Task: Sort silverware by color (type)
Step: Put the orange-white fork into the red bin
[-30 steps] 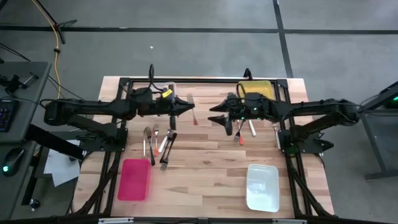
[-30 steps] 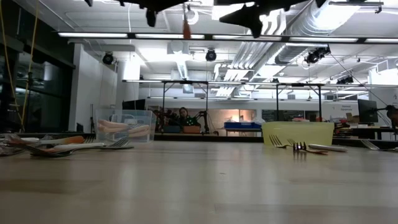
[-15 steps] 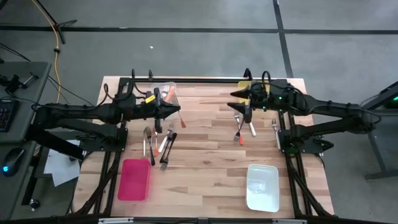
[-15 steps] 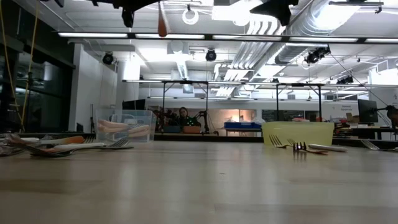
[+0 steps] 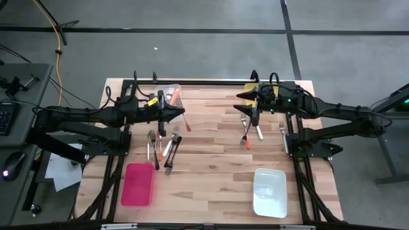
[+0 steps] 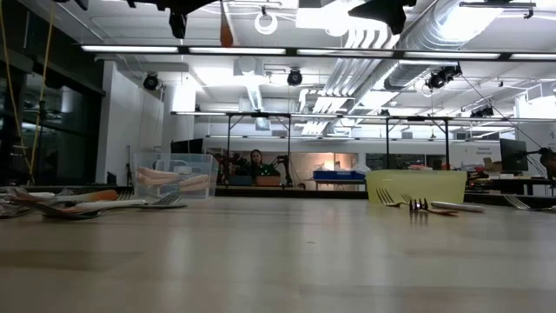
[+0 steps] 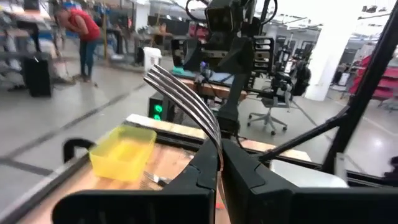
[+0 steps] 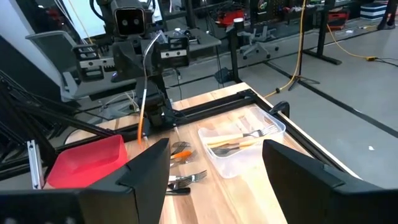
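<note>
Left gripper clenches an orange-handled fork near the clear bin, which holds 2 or so; right gripper released; most silverware remains on the tabletop.

Red bin, white bin.

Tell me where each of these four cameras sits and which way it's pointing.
High view: overhead, looking straight down at the table; both arms show.
Low view: at table-top height, facing level across into the room; arm parts show along the top.
Left wrist view: on the left arm, facing the right arm and the yellow bin; the left pincer grips a fork.
Right wrist view: on the right arm, facing the left arm and the clear bin; the open right pincer shows.
Shared: both wrist views show the held fork.
</note>
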Robot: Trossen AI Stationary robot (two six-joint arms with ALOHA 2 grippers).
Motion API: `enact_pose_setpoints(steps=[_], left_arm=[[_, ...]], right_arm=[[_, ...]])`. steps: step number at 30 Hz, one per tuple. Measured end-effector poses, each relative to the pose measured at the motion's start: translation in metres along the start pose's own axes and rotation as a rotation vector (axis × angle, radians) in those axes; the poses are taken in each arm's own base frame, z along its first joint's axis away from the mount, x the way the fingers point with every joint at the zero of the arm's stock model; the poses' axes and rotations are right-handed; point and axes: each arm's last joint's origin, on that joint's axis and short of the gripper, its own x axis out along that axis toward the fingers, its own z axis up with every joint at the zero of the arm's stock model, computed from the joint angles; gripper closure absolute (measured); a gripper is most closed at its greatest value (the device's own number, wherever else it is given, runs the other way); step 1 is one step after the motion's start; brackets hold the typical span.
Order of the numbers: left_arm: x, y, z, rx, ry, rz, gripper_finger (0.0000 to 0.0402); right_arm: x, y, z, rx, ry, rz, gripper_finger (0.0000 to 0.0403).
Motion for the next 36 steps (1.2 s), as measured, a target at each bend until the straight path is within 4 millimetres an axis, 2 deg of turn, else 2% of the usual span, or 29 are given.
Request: enact_pose_setpoints(steps=[3, 6, 11, 14, 18, 23, 28, 36], left_arm=[[-0.002, -0.002, 0.001, -0.067, 0.104, -0.021, 0.0401], [-0.008, -0.012, 0.002, -0.132, 0.312, -0.038, 0.0401], [-0.029, -0.04, 0.003, -0.26, 0.683, -0.046, 0.0401], [-0.041, -0.061, -0.001, -0.361, 0.834, -0.056, 0.0401], [-0.053, -0.091, -0.018, -0.435, 0.978, -0.021, 0.0401], [-0.068, -0.123, -0.05, -0.405, 1.153, 0.127, 0.0401], [-0.075, -0.144, -0.08, -0.343, 1.208, 0.293, 0.0401], [-0.078, -0.164, -0.112, -0.301, 1.314, 0.39, 0.0401]], right_arm=[[0.0, 0.0, -0.001, 0.004, 0.007, -0.001, 0.0162], [0.0, 0.0, -0.002, 0.006, 0.016, -0.003, 0.0162], [0.0, -0.002, -0.006, 0.005, 0.061, -0.034, 0.0162], [0.0, -0.003, -0.009, -0.002, 0.089, -0.075, 0.0162], [-0.001, -0.004, -0.011, -0.007, 0.1, -0.102, 0.0162], [-0.001, -0.005, -0.011, -0.027, 0.099, -0.108, 0.0162], [-0.001, -0.005, -0.01, -0.034, 0.098, -0.108, 0.0162], [-0.001, -0.005, -0.011, -0.033, 0.099, -0.108, 0.0162]])
